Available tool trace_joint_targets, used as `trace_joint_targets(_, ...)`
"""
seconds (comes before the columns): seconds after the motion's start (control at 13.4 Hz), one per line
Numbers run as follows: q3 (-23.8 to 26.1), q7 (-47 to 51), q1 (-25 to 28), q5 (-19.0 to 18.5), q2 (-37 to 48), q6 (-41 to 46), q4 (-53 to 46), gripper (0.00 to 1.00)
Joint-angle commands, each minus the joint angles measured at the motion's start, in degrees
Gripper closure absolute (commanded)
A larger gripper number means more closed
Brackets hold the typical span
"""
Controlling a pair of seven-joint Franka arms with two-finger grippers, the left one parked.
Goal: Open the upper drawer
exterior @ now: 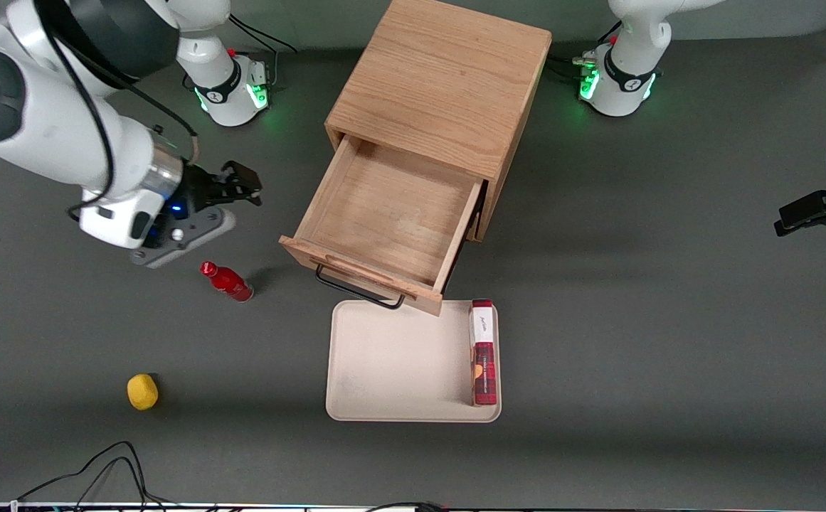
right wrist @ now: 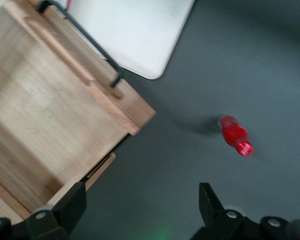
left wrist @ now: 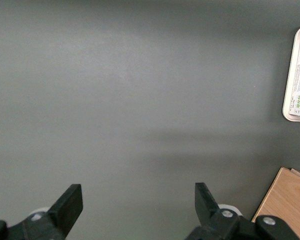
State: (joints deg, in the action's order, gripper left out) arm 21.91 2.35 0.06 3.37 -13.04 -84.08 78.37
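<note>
The upper drawer (exterior: 388,220) stands pulled well out of the light oak cabinet (exterior: 441,78), its bare wooden floor open to view and nothing lying in it. Its front panel faces the front camera at a slant, and the thin black wire handle (exterior: 356,288) hangs off that panel just above the near edge of a cream tray (exterior: 384,363). In the right wrist view the same drawer (right wrist: 45,120) shows its corner, the wooden rail and the handle (right wrist: 85,37), with the tray (right wrist: 135,30) just past it.

The tool (exterior: 238,188) hovers off the drawer's side, toward the working arm's end of the table (exterior: 669,320), clear of the wood and touching nothing. Its two black fingers (right wrist: 210,202) stand well apart with only grey surface between them, and it holds nothing. The right arm comes in from the working arm's end of the table with its fingers pointing nearly straight down at the table.

A small red bottle (exterior: 228,281) stands upright on the table, nearer the front camera than the tool and beside the drawer front; it shows too in the wrist view (right wrist: 236,136). A yellow lump (exterior: 142,391) sits nearer still to the camera. On the tray, along the edge toward the parked arm, lies a red and white box (exterior: 483,352).
</note>
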Motion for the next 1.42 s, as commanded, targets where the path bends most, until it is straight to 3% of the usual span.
trace_joint_targets(0.0,0.2,8.2,-5.9,-1.1,6.4,0.0,7.7,0.00)
trace_joint_targets(0.15,0.3,13.9,-8.1,-2.1,8.8,0.0,9.7,0.00)
trace_joint_targets(0.6,0.2,15.3,-13.6,-2.7,9.3,0.0,10.5,0.00)
trace_joint_targets(0.9,-0.1,17.4,-14.1,-5.9,9.5,0.0,10.6,0.00)
trace_joint_targets(1.12,0.1,16.7,-14.6,-5.7,11.1,0.2,13.0,0.00)
trace_joint_targets(1.34,-3.7,10.8,-11.8,-4.9,13.0,1.8,14.8,0.00)
